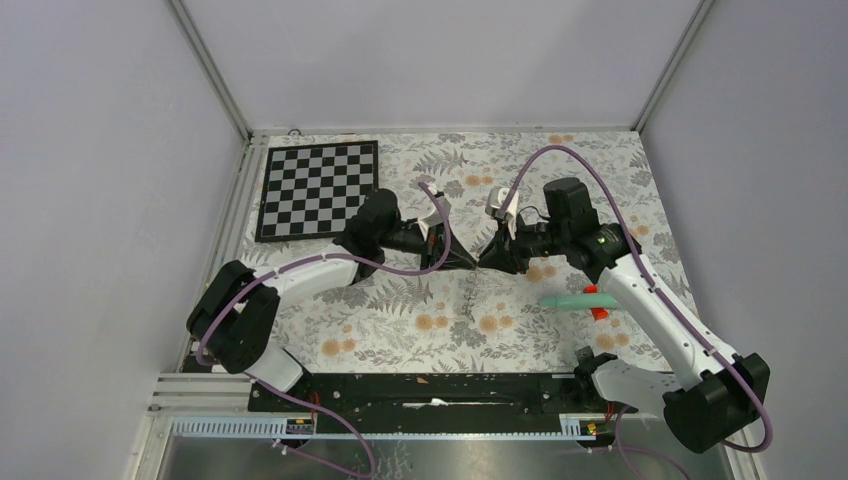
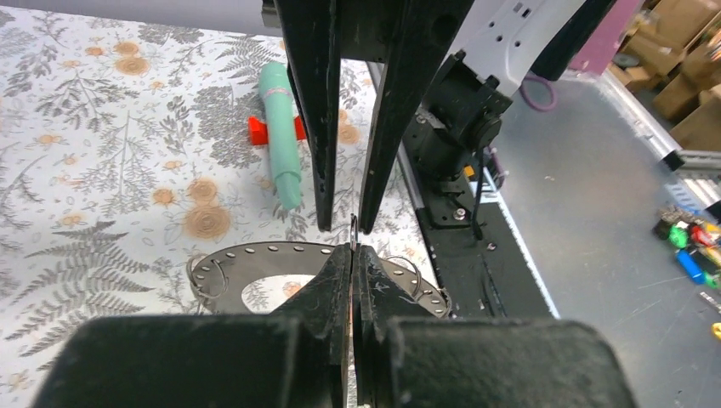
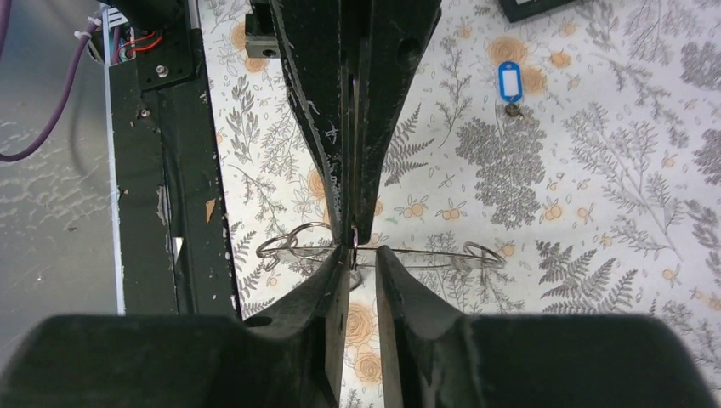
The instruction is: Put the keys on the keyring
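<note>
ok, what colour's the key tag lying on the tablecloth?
Blue with a white centre; the key tag shows best in the right wrist view.

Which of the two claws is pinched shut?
The left gripper: its fingers press together with no gap, while the right gripper shows a clear gap between its fingers.

Grey keyring (image 2: pixel 255 259), blue-white key tag (image 3: pixel 510 82), teal stick (image 2: pixel 281 136), chequered board (image 1: pixel 318 190)

board (image 1: pixel 318 190): lay flat at cloth's (image 1: pixel 400 320) far-left corner | teal stick (image 1: pixel 580 299): lay at right, well apart from board | red piece (image 1: pixel 599 314): touched stick
</note>
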Robot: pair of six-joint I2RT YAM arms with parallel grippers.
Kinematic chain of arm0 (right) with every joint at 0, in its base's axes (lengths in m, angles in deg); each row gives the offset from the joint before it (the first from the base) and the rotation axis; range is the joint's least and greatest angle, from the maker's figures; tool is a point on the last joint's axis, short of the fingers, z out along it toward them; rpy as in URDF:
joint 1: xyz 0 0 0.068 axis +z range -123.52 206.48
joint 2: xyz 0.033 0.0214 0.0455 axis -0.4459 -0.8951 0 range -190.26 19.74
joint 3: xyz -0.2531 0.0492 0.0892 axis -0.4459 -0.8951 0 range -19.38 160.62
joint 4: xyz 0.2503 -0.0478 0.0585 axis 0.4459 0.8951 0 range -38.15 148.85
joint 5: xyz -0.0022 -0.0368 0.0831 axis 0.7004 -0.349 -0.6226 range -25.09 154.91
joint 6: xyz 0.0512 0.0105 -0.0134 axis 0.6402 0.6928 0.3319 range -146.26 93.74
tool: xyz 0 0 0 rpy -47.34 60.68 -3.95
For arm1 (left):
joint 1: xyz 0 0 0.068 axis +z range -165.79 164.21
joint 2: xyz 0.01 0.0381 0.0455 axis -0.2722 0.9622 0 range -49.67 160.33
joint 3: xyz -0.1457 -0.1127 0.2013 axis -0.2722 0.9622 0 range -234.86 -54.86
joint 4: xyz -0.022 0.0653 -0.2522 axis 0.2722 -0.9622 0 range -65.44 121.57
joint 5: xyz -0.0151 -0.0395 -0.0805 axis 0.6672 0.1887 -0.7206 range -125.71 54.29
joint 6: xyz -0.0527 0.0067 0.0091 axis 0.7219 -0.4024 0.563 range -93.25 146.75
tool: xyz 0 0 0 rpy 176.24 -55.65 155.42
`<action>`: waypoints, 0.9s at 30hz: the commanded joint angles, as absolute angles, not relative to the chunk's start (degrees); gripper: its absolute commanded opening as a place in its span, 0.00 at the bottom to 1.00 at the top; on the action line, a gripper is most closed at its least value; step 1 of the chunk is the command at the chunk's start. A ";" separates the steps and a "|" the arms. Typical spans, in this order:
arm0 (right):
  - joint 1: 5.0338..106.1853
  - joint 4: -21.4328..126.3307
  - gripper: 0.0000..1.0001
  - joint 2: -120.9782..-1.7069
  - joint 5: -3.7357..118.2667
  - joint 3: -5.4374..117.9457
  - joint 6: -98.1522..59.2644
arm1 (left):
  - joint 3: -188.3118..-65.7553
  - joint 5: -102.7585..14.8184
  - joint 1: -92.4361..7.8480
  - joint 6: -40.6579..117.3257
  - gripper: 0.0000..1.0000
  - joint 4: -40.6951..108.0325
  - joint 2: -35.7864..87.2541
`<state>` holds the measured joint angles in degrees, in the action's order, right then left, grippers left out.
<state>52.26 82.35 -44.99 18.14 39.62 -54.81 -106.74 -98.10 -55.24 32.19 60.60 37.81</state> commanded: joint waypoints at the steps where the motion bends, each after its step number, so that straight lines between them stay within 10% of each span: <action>1: 52.41 78.24 0.28 -42.66 14.51 39.21 -53.18 | -102.91 -101.27 -54.71 47.09 0.00 84.33 35.87; 17: 52.30 78.37 0.27 -43.03 11.97 38.84 -53.48 | -102.41 -99.51 -54.73 47.56 0.00 83.91 36.11; 27: 52.25 77.80 0.00 -42.83 12.78 38.71 -53.79 | -102.70 -98.80 -54.71 45.66 0.00 81.55 36.34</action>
<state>52.18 79.36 -43.55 13.20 38.92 -53.00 -101.96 -99.35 -54.47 46.70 77.93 37.81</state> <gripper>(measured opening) 0.019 0.010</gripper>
